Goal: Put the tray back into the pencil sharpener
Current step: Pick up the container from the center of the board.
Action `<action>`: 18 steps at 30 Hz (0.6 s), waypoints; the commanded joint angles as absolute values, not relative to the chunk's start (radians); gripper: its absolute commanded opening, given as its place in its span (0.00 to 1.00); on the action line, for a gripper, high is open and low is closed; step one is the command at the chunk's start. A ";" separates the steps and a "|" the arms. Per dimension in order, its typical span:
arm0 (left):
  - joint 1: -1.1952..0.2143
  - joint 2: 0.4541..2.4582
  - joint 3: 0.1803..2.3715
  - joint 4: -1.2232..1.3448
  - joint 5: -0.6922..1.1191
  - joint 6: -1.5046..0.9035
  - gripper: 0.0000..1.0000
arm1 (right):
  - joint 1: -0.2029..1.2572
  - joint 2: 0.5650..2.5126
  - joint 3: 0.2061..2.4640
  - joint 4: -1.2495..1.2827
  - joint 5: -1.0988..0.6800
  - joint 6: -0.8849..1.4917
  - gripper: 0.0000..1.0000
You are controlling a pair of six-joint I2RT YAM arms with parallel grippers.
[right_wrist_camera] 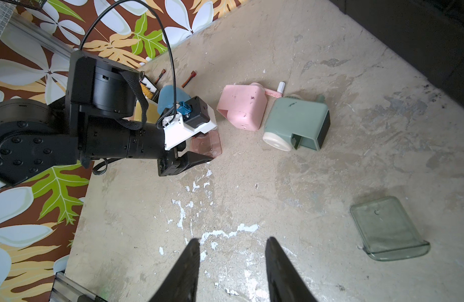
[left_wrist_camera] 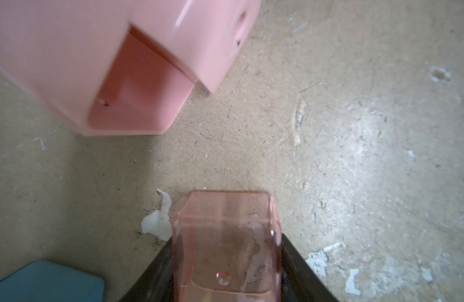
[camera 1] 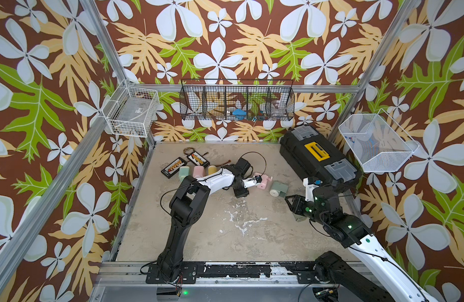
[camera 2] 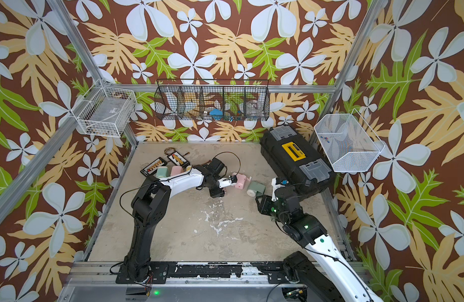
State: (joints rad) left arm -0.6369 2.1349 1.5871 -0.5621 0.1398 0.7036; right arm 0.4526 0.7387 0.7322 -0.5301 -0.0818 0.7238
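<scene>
The pink pencil sharpener (left_wrist_camera: 68,65) lies on its side at the table's middle back (camera 1: 263,180), its empty slot (left_wrist_camera: 136,91) open toward my left gripper (left_wrist_camera: 227,239). That gripper is shut on the clear pink tray (left_wrist_camera: 225,235), black fingers pressing both its sides, and the tray's front end is a short way from the slot. In the right wrist view the same tray (right_wrist_camera: 206,143) sits left of the sharpener (right_wrist_camera: 242,107). My right gripper (right_wrist_camera: 232,243) hovers open over bare table with nothing between its fingers.
A green sharpener (right_wrist_camera: 296,123) lies beside the pink one, and its clear green tray (right_wrist_camera: 388,230) rests apart near my right gripper. A black toolbox (camera 1: 320,154) fills the back right. Pastel sharpeners (camera 1: 199,171) and bead boards (camera 1: 173,167) stand at the back left.
</scene>
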 commanded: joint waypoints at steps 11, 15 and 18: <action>-0.637 1.836 1.396 -0.426 0.206 0.545 0.44 | 0.453 0.784 0.753 -0.517 -0.116 0.707 0.43; -0.638 1.668 1.242 -0.265 0.257 0.389 0.41 | 0.452 0.822 0.777 -0.506 -0.166 0.714 0.43; -0.638 1.541 1.109 -0.123 0.318 0.234 0.41 | 0.452 0.862 0.805 -0.513 -0.196 0.720 0.43</action>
